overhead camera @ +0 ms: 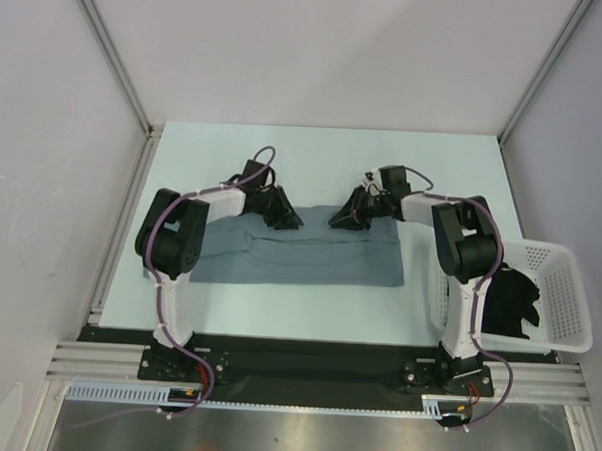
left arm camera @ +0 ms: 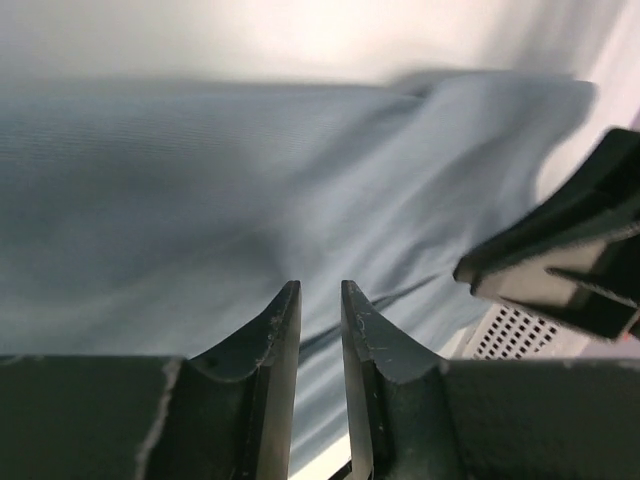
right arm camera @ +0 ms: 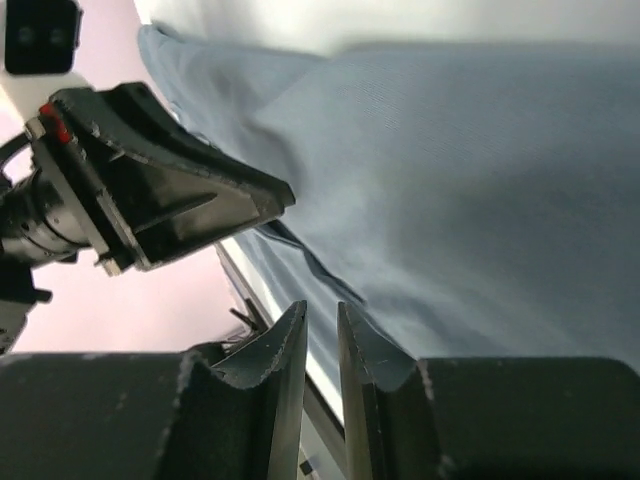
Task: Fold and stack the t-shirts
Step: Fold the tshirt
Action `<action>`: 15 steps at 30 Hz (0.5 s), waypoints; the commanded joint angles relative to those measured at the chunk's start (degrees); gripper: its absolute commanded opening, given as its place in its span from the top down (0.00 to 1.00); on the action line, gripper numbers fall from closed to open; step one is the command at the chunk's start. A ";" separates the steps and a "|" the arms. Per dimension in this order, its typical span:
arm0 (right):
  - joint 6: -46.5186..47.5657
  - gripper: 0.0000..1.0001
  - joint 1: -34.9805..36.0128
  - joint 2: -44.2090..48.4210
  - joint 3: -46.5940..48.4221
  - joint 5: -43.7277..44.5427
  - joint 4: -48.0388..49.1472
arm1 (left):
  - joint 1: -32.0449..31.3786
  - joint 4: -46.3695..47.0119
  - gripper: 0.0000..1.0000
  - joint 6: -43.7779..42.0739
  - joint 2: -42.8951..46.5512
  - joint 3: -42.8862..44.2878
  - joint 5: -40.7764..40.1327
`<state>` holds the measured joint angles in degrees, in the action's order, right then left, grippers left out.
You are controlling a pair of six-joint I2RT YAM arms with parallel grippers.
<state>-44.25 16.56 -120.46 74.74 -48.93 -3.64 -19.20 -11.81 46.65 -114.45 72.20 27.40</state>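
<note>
The slate grey-blue t-shirt [overhead camera: 300, 253] lies flat on the table as a wide folded rectangle. My left gripper [overhead camera: 293, 223] and my right gripper [overhead camera: 337, 221] hover close together over the middle of its far edge, tips facing each other. In the left wrist view the left gripper [left arm camera: 320, 285] has a narrow gap between its fingers, nothing in it, with the shirt [left arm camera: 200, 180] beneath. The right gripper [right arm camera: 320, 305] is likewise narrowly parted and empty above the shirt [right arm camera: 480, 180]. The black t-shirt [overhead camera: 509, 303] lies bunched in the basket.
The white lattice basket [overhead camera: 568, 297] stands at the table's right edge beside the right arm's base. Metal rails run along the left side [overhead camera: 121, 228] and the near edge. White walls enclose the back and sides.
</note>
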 commanded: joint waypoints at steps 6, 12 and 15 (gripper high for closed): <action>6.44 0.76 -3.98 0.58 -10.04 2.43 0.04 | -0.05 -2.86 0.73 -0.24 -2.53 1.36 -2.43; 14.18 0.76 -6.36 5.67 -6.90 5.94 -10.94 | -0.05 -5.94 0.73 -3.41 -1.83 3.20 -4.45; 15.24 0.76 -7.68 8.66 -5.40 8.31 -14.99 | -0.05 -6.20 0.73 -4.11 -0.86 3.47 -5.07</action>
<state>-33.82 9.80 -116.44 66.74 -45.69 -12.14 -19.27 -15.73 45.60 -117.12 73.93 25.50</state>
